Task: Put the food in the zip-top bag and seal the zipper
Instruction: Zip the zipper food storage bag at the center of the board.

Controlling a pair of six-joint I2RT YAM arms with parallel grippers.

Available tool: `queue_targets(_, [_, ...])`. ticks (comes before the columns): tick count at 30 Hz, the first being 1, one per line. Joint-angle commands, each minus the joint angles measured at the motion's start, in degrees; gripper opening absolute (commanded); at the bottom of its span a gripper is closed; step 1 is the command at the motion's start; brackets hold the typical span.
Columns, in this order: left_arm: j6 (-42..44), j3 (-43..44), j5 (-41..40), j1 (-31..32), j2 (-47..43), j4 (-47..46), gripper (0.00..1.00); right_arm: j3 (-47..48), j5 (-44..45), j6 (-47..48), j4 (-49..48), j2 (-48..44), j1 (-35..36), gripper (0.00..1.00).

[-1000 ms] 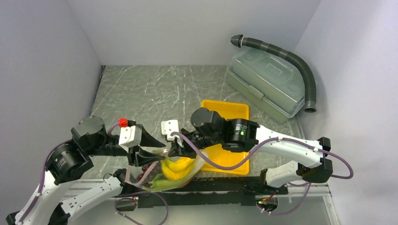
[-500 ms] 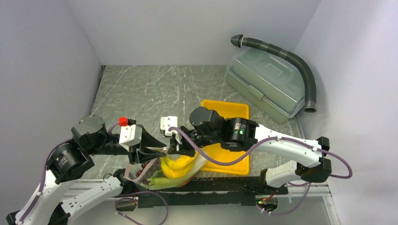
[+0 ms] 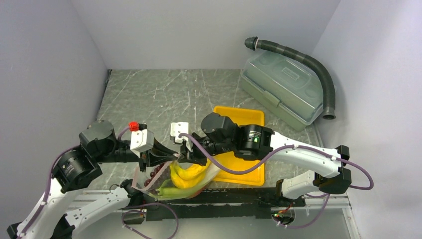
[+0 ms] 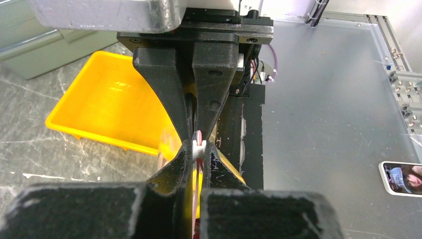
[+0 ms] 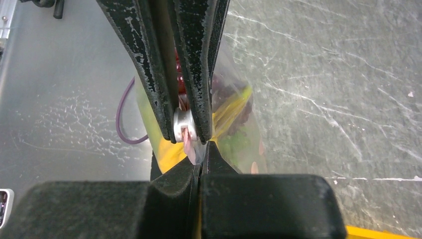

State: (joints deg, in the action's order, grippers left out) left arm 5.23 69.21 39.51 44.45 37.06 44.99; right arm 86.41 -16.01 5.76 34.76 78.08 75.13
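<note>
Sealing step, I judge: the food (image 3: 186, 175) is inside the bag (image 5: 238, 107), which hangs at lower centre of the top view. My left gripper (image 3: 172, 158) and right gripper (image 3: 185, 155) meet tip to tip, both pressed together on the zipper (image 5: 188, 138). Next, one pinch should slide along the strip while the other anchors it.

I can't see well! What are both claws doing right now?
Left gripper: shut on the zipper.
Right gripper: shut on the zipper too.
</note>
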Motion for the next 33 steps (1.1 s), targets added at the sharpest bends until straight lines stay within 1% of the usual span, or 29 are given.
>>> queue_targets(1, [0.04, 0.01, -2.28, 0.08, 0.00, -0.23, 0.00, 2.46, 0.54, -0.84, -5.47, -2.18, -0.25, 0.00])
queue_targets(7, [-0.26, 0.35, -2.99, 0.03, 0.03, -0.06, 0.00, 2.32, 0.79, -0.45, -5.60, -2.61, -0.25, 0.00])
queue_targets(9, [-0.31, 0.34, -2.77, 0.03, -0.02, -0.25, 0.00, 1.89, 0.88, -0.12, -5.90, -3.04, -0.25, 0.07])
queue_targets(11, [-0.40, 0.39, -2.70, 0.04, -0.08, -0.34, 0.00, 1.41, 0.76, 0.16, -6.42, -3.62, -0.25, 0.19])
queue_targets(13, [-0.40, 0.44, -2.78, 0.03, -0.22, -0.46, 0.00, 0.95, 0.25, 0.66, -6.99, -4.39, -0.24, 0.27])
queue_targets(16, [-0.40, 0.49, -3.01, 0.03, -0.22, -0.56, 0.00, 0.84, -1.33, 1.15, -7.25, -4.62, -0.25, 0.32])
queue_targets(25, [-0.55, 1.38, -3.14, 0.03, -0.63, -0.52, 0.00, 0.61, -2.70, 2.22, -5.59, -3.34, -0.25, 0.35])
queue_targets(33, [-1.09, 2.06, -1.66, 0.08, -1.08, -1.21, 0.00, 0.69, -3.24, 2.58, -5.67, -1.55, -0.25, 0.35])
